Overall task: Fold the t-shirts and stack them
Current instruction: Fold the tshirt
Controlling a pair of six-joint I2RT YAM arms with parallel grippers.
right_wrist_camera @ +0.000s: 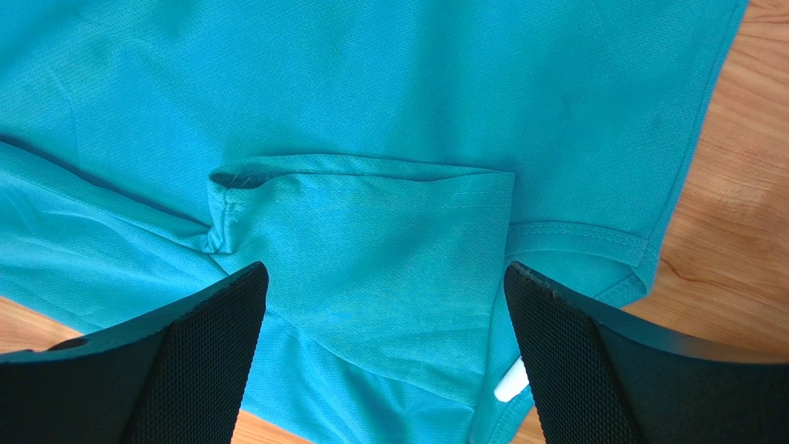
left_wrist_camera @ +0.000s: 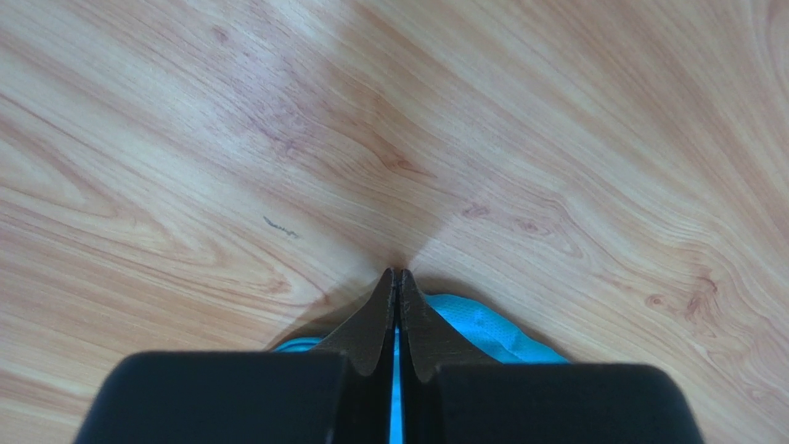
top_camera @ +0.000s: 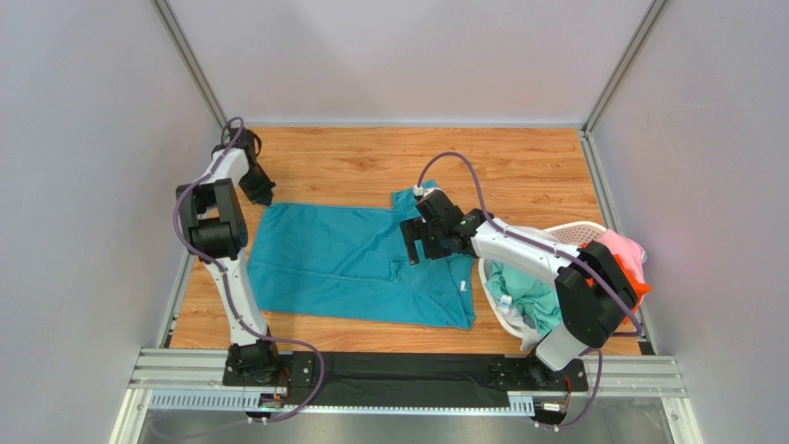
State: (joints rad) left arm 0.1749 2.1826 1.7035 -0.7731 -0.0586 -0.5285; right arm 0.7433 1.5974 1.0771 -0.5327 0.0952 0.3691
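The teal t-shirt (top_camera: 343, 259) lies spread flat on the bench (top_camera: 519, 166). The left claw (left_wrist_camera: 396, 277), pressed together, pinches the shirt's far left corner. The right claw (right_wrist_camera: 384, 277), spread wide, hangs over a folded sleeve. The other t-shirts (top_camera: 528, 301) sit in the basket (top_camera: 579, 228).

**What you cannot see of the deep teal-blue cloth t-shirt (top_camera: 343, 259)**

In your left wrist view the black fingers (left_wrist_camera: 370, 324) of the left gripper (left_wrist_camera: 396, 276) cover all but a sliver of it. In your right wrist view it runs off the top and left edges, and a small white scrap (right_wrist_camera: 510, 381) there is too hidden to name. From above, the right arm (top_camera: 528, 252) crosses the white perforated plastic laundry basket (top_camera: 579, 228), hiding part of the mint green shirt (top_camera: 530, 301).
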